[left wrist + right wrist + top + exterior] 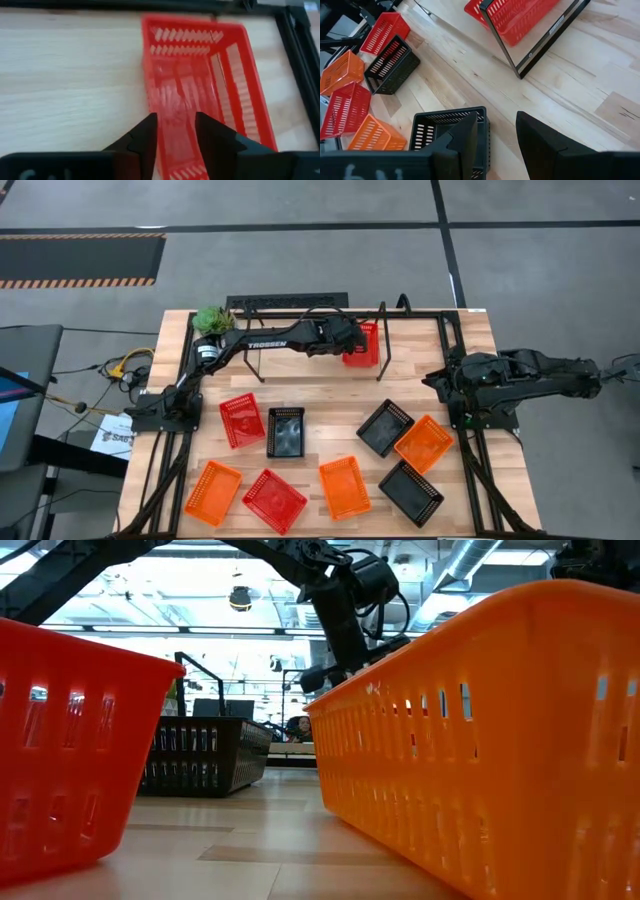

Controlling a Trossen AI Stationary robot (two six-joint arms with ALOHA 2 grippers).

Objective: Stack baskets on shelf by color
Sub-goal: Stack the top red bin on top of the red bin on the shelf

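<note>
Now left tool (175, 131) part-open astride red basket (200, 75)

Both arms matte black, boxy links with rounded joint housings. Left arm (262, 343) carries white "TROSSEN" lettering along its long link, with a silver-grey round joint cap behind that. Black cable loops over the wrist housing behind the left gripper (176, 131); low view shows the same loop plus a bulky round black wrist module. Left fingers (146, 137) are dark, flat-faced, wedge-shaped, tapering to blunt tips, with a black crossbar behind them bearing partial pale lettering. Right arm (520, 375) all black, no readable marking from above. Right gripper (497, 131) has matching dark angular fingers (462, 137), crossbar behind them with faint white characters.
</note>
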